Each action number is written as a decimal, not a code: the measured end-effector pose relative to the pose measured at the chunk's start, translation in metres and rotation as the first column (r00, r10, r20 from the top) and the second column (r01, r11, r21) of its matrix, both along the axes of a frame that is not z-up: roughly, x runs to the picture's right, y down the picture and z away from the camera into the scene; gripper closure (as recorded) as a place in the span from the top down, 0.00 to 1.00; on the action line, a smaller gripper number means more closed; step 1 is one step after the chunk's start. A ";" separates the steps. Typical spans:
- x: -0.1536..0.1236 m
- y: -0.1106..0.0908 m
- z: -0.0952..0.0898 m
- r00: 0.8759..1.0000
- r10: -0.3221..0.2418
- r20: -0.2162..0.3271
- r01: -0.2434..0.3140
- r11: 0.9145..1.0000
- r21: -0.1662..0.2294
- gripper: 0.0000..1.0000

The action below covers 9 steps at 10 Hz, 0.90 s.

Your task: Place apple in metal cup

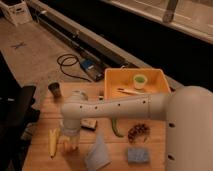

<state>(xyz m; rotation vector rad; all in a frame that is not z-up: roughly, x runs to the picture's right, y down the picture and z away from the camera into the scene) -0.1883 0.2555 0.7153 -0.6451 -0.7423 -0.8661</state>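
The apple [69, 145], yellow-orange, sits at the front left of the wooden table [155, 142], just right of a yellow corn cob [52, 142]. My gripper [70, 139] points down at a slant onto the apple and hides its top. The arm [115, 107] reaches in from the right across the table. The dark grey metal cup [55, 90] stands upright at the table's back left corner, well apart from the gripper and further back. A light green cup [139, 80] stands in the yellow bin.
A yellow bin [156, 89] stands at the back right. On the table lie a small box [89, 123], a green vegetable [116, 128], a dark brown item [138, 132], a blue sponge [137, 155] and a pale bag [97, 153]. A dark chair [17, 107] stands left of the table.
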 end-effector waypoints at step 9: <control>-0.004 0.037 0.037 1.000 0.022 0.011 -0.020 0.992 -0.127 0.51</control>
